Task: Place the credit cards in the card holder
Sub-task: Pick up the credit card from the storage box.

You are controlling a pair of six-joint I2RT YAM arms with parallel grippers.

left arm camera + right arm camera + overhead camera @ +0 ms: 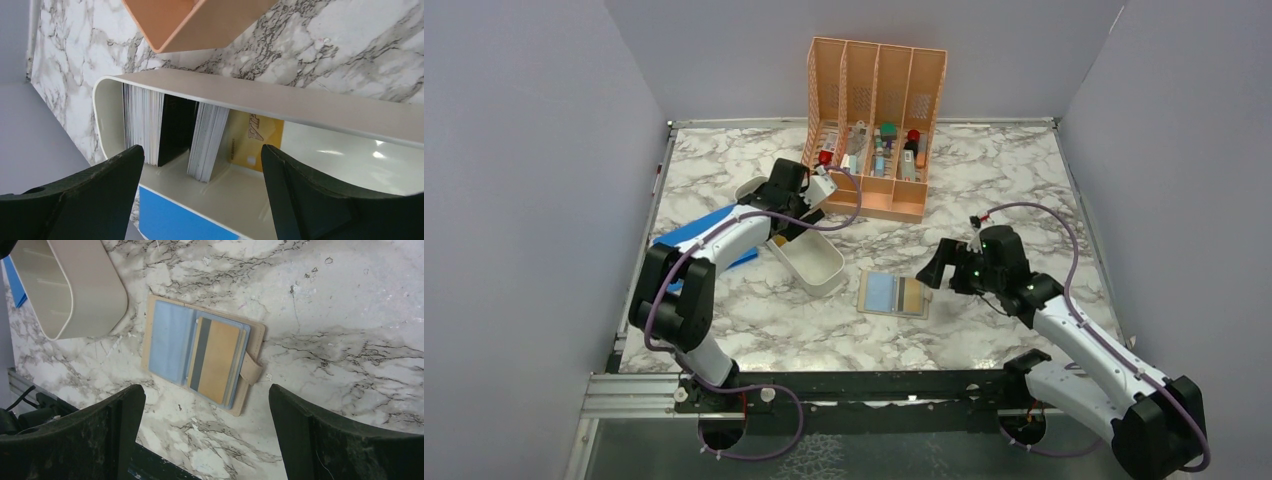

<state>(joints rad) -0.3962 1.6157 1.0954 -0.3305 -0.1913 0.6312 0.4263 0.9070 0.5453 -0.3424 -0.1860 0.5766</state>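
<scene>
So, your left gripper (201,152) hangs spread right above the credit cards (145,125), edge-up in the tray (300,102); right gripper (206,390) likewise spread.

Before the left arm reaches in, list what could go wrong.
The credit cards stand packed on edge in the white tray; the open left gripper may pinch several at once.
That gripper could catch the tray's rim and shove it into the orange rack.
The card holder lies open, unheld, below the open right gripper; it may slide when a card goes in.
</scene>
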